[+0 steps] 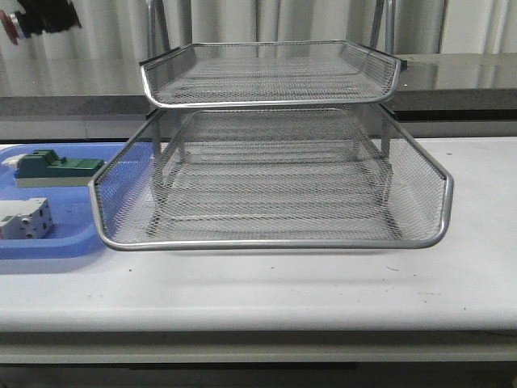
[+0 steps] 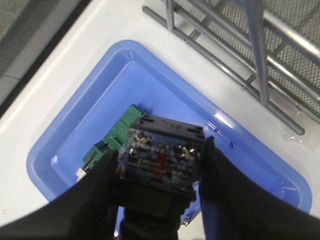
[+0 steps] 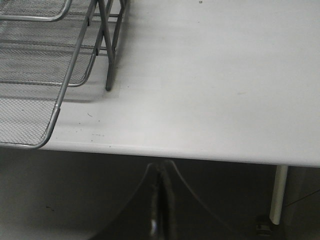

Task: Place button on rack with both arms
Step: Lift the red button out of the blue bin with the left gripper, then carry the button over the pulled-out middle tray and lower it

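Between the left gripper's clamped fingers sits the black-bodied button, lifted for carrying; the right gripper waits closed beside the silver wire-mesh rack.

White table, pale curtains behind (pleated), dark ledge
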